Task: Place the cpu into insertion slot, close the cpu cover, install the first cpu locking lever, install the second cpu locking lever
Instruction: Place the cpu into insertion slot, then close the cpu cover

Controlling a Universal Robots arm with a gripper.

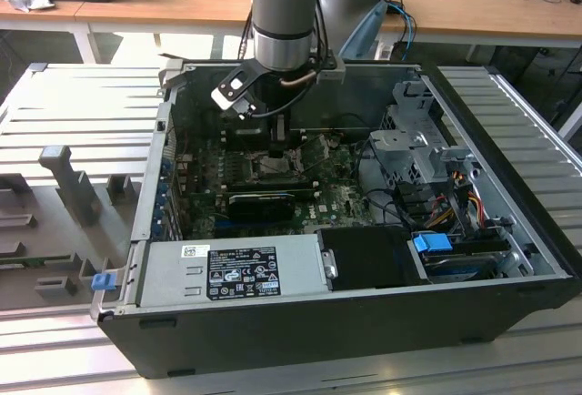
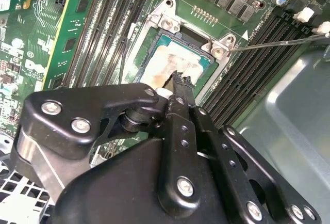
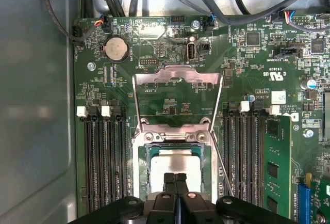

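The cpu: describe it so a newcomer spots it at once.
In the open computer case, find the green motherboard and its two banks of long black memory slots. The insertion slot sits between them, and the cpu is the pale silvery square lying in it, at the gripper: a solid flat face, where the metal around it is only frame.

One cpu (image 3: 178,163), one cpu cover (image 3: 178,74), seemingly eight memory slots (image 3: 95,157)
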